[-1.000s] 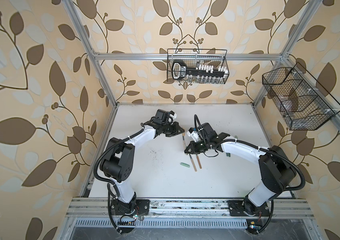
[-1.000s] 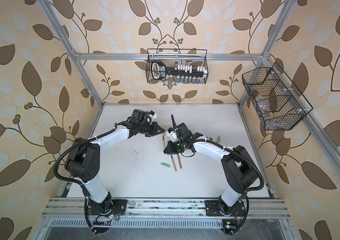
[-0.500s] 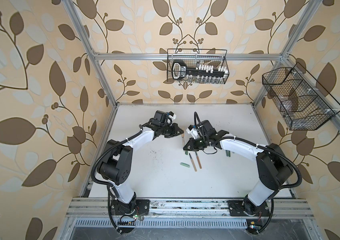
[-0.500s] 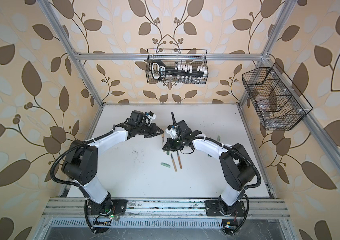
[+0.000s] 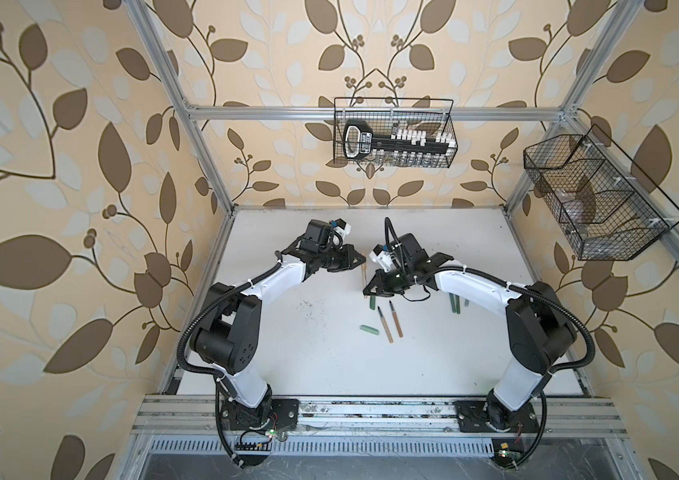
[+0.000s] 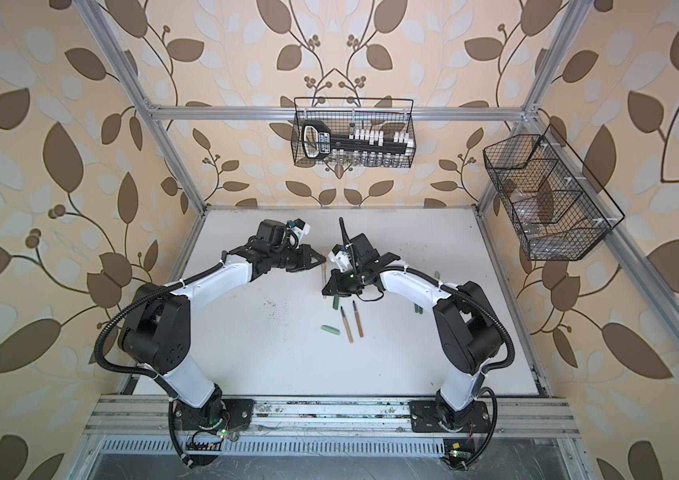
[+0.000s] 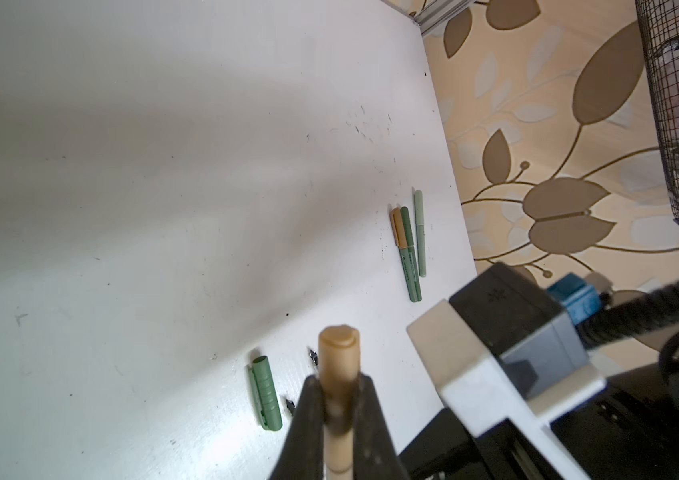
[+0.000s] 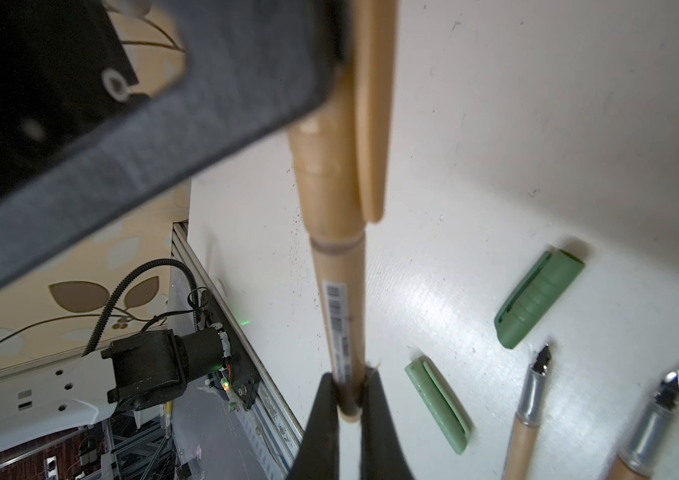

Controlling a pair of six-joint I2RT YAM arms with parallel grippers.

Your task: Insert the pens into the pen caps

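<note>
A tan pen (image 8: pixel 339 307) hangs above the table between my two grippers. My right gripper (image 8: pixel 348 395) is shut on its tail end. A tan pen cap (image 7: pixel 338 353) sits over its front end, so the nib is hidden, and my left gripper (image 7: pixel 338 399) is shut on that cap. In both top views the left gripper (image 5: pixel 362 261) and right gripper (image 6: pixel 324 291) nearly meet at mid-table. Two uncapped tan pens (image 5: pixel 389 323) lie on the table, with a pale mint cap (image 8: pixel 439 405) and a dark green cap (image 8: pixel 539 299) beside them.
Three capped pens, tan, dark green and pale green (image 7: pixel 408 253), lie together near the table's right edge (image 5: pixel 454 305). A wire basket (image 5: pixel 393 133) hangs on the back wall. Another wire basket (image 5: pixel 595 199) hangs on the right wall. Dark specks dot the white table (image 5: pixel 312 307).
The right gripper has moved a little toward the back and toward the left gripper. Both grippers stay shut on the tan pen and its cap.
</note>
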